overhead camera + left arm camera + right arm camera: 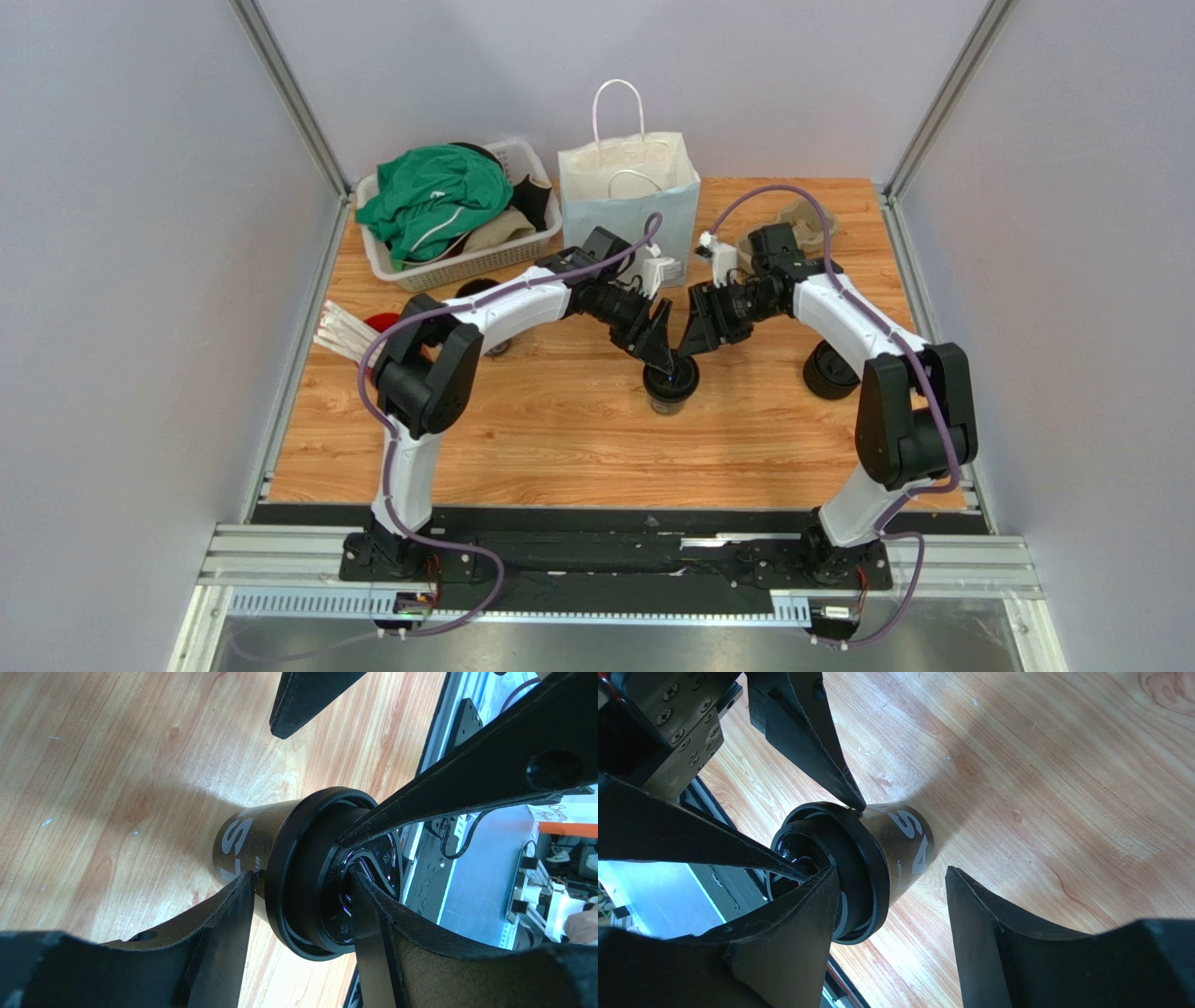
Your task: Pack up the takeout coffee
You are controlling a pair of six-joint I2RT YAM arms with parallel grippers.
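Two grippers meet over the takeout coffee (671, 381), which stands upright on the table (561, 448). The right gripper (891, 871) is spread, with one finger on the lid (875, 882) and the other clear of the cup. The left gripper (298, 875) straddles the rim; whether it pinches cannot be told. Fingers hide part of the lid, and the white lettering is cut off.

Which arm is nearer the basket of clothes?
Left. The left arm runs close beside the basket; the right arm lies on the other side of the coffee cup, well away.
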